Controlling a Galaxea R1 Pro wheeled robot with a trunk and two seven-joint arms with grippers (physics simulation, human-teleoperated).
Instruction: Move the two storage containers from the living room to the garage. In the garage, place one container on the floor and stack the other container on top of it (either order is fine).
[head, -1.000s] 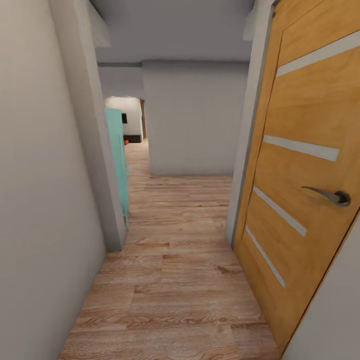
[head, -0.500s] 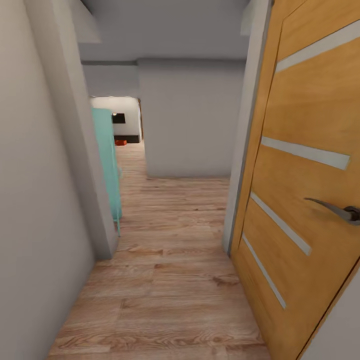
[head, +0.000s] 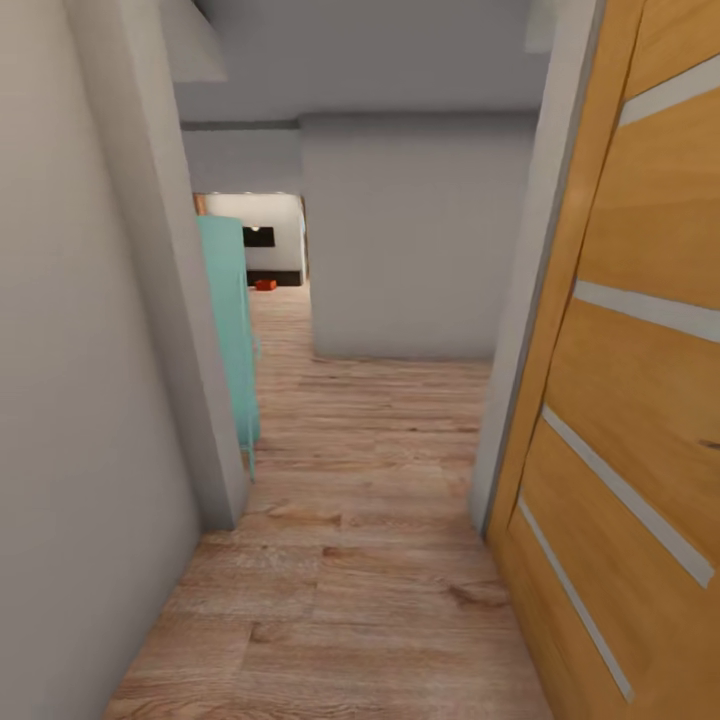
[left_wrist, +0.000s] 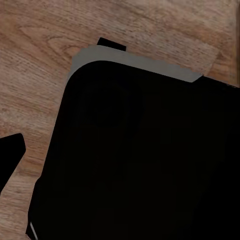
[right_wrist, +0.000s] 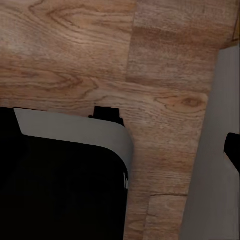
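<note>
A narrow corridor is viewed from head height, forward and slightly down, between a wall (head: 70, 400) and a door (head: 640, 400). The plank floor (head: 360, 560) is seen close, from above, in both wrist views, past the dark base (left_wrist: 135, 160).

A light brown wood-plank floor (head: 370, 520) with darker grain and knots runs down the corridor between plain pale grey walls (head: 80, 400). An orange-brown wooden door (head: 640, 420) carries slanted pale grey stripes. A flat turquoise panel (head: 232, 320) stands by the left wall's corner. Far off sit a small orange-red object (head: 265, 285) and a black rectangle (head: 258, 237) on a white wall. In the wrist views, a black robot body with a grey edge (left_wrist: 140, 160) covers the same grained planks.
</note>
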